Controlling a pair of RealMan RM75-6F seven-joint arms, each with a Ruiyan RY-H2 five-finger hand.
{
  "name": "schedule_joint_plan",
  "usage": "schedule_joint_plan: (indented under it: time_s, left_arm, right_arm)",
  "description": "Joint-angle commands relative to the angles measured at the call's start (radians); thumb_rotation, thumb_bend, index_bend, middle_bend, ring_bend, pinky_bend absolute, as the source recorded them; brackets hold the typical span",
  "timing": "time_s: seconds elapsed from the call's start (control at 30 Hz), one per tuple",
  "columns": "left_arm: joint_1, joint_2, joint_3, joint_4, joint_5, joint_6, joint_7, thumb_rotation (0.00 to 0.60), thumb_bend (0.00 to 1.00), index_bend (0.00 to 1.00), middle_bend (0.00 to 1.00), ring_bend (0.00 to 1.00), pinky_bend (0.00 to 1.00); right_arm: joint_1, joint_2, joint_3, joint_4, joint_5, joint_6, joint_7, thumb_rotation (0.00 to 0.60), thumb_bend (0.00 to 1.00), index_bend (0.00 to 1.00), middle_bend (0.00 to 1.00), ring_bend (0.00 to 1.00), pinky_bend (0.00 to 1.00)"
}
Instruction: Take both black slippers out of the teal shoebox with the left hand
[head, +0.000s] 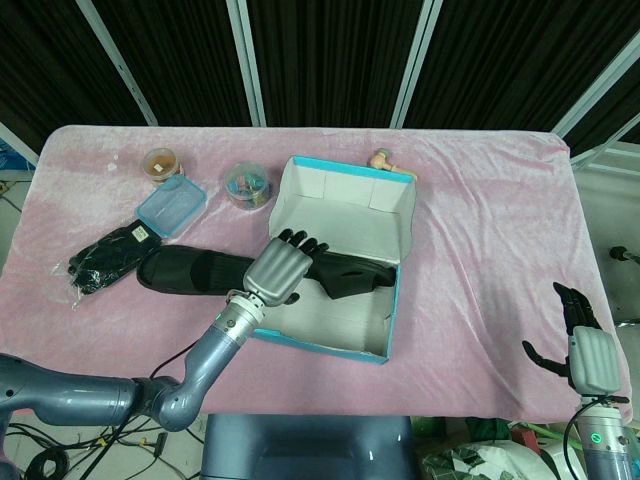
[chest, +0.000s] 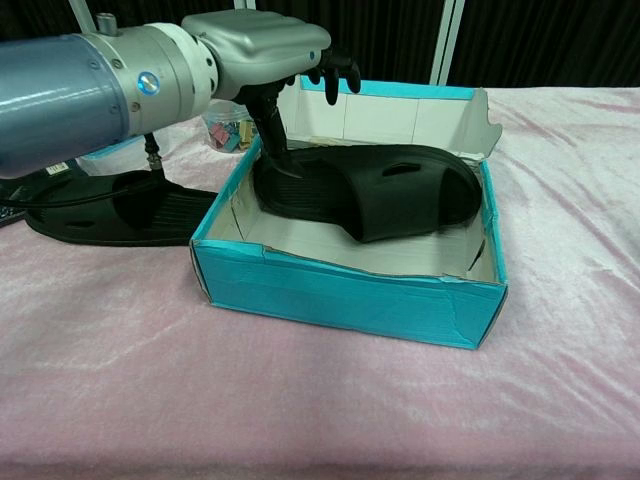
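The teal shoebox (head: 320, 345) stands open at the table's middle, its front wall (chest: 350, 290) facing the chest view. One black slipper (head: 352, 273) lies across the inside (chest: 380, 190). The other black slipper (head: 190, 272) lies on the pink cloth left of the box (chest: 110, 205). My left hand (head: 284, 268) hovers over the box's left end with fingers spread, holding nothing (chest: 265, 45). Its thumb points down toward the boxed slipper's left end; I cannot tell if it touches. My right hand (head: 584, 350) hangs open over the table's front right corner.
Left of the box are a blue-lidded clear container (head: 172, 207), a jar of colourful clips (head: 249, 186), a small jar (head: 160, 162) and a bagged pair of black gloves (head: 105, 255). A small wooden object (head: 382, 160) lies behind the box.
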Motion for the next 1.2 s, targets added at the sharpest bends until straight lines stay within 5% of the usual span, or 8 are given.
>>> schedule_joint_plan:
  time_s: [0.03,0.6,1.2]
  left_arm:
    - [-0.037,-0.050,-0.018,0.045,-0.053,-0.007,0.026,0.600,0.00,0.19,0.26,0.17,0.25]
    - [-0.144,-0.211,-0.051,0.231,-0.161,-0.053,0.040,0.600,0.00,0.21,0.26,0.17,0.24]
    - [-0.153,-0.267,0.002,0.276,-0.142,-0.036,0.044,0.600,0.00,0.22,0.33,0.20,0.26]
  right_arm:
    - [0.000,0.000,0.001,0.000,0.002,-0.001,0.000,0.600,0.13,0.03,0.09,0.07,0.29]
    - [-0.009,-0.007,0.003,0.007,0.019,-0.008,0.012,0.600,0.13,0.03,0.09,0.07,0.29]
    - [-0.006,-0.011,0.008,0.015,0.022,-0.017,0.018,0.600,0.13,0.03,0.09,0.07,0.29]
